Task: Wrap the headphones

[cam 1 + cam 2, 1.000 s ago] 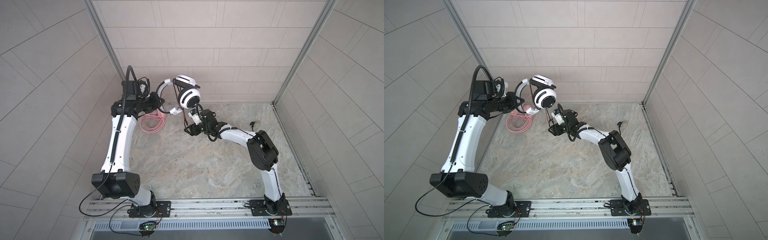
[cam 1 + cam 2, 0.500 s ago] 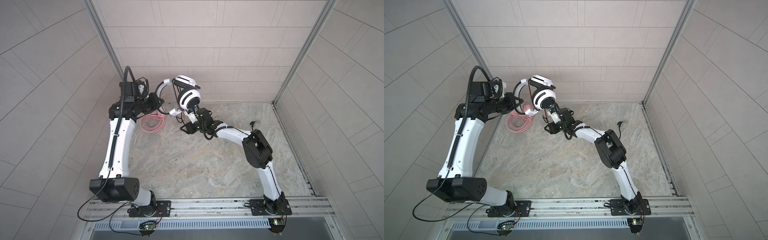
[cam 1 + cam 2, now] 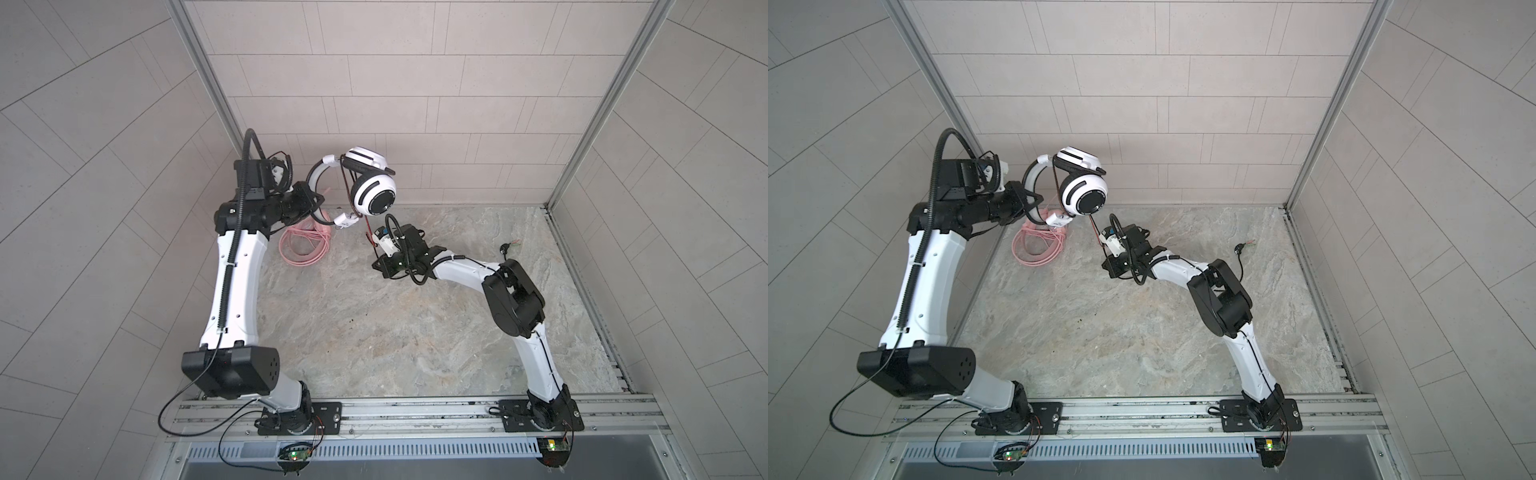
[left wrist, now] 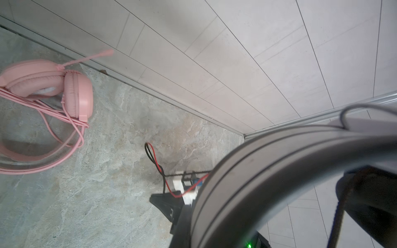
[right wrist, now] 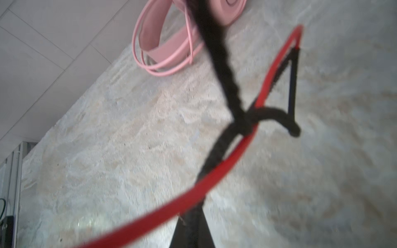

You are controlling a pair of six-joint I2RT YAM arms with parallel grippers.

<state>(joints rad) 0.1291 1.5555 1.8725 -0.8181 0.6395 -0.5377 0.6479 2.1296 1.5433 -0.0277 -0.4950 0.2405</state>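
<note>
You are partway through, by the look of it: one headset seems finished and the other is in hand. The pink headphones (image 4: pixel 77 94) lie on the tabletop (image 3: pixel 395 332) at the back, on the left arm's side. Their pink cable (image 3: pixel 305 249) is gathered in loops around the band, so that one reads as wrapped. The white-and-black headphones (image 3: pixel 372 195) are off the tabletop, held up near the back wall. Your left tool (image 3: pixel 314 206) is clamped on the white headband (image 3: pixel 316 178), and the ear cups hang beyond it. A dark strand already crosses between the cups in both top views, which suggests at least one turn is on. How many turns there are, you cannot tell. Your right tool (image 3: pixel 379 266) sits just below the lower ear cup (image 3: pixel 1084 195), closed on the braided black cable (image 5: pixel 223 64), which loops over itself in front of the gripper in the right wrist view. What looks to be the plug end (image 3: pixel 505 248) rests on the tabletop well apart, on the right arm's side. So a good length probably remains to be wound round the headband and its tail tucked in. As for writing, faint lettering rings the black face of the lower ear cup, too small to read. No brand or label is legible anywhere else.
</note>
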